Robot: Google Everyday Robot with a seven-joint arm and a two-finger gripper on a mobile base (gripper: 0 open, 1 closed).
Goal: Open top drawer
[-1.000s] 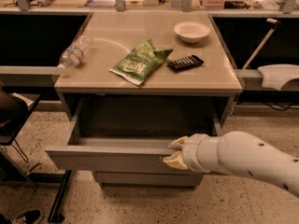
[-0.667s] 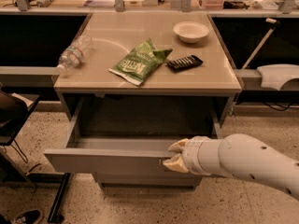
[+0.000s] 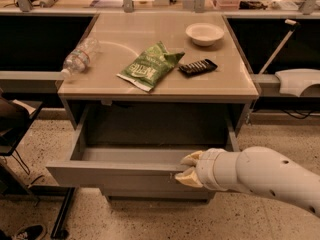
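Speckled floor point(image 3: 150, 219) and dark open bays on either side of a tan counter point(image 3: 235, 81), with a cluttered bench along the back wall, far beyond the pincer. At lower right, a white arm point(image 3: 265, 176) reaching in and ending in the pincer point(image 3: 186, 168), at the right half of the top drawer point(image 3: 110, 176). Tan fingers point(image 3: 192, 158) set one inside and one outside the grey front, apparently clamped on its upper lip. Drawer drawn well out from the cabinet, stretching left of the pincer, inside looking bare. Seemingly close to done.

Possible trouble from here:
- Hauling further and hitting the end of the runners, jolting or dragging the cabinet.
- Off-centre hold twisting the front and jamming it.
- Thin lip slipping out of the grip.
- Any jolt rolling the bottle point(image 3: 79, 58), lying on its side at the counter's left edge, up and left of the pincer.

Above the pincer on the counter: green snack bag point(image 3: 150, 66), dark ridged bar point(image 3: 198, 67) just right of it, white bowl point(image 3: 204, 33) further back. Down and far left of the pincer, a shoe point(image 3: 30, 231) beside a black frame leg.
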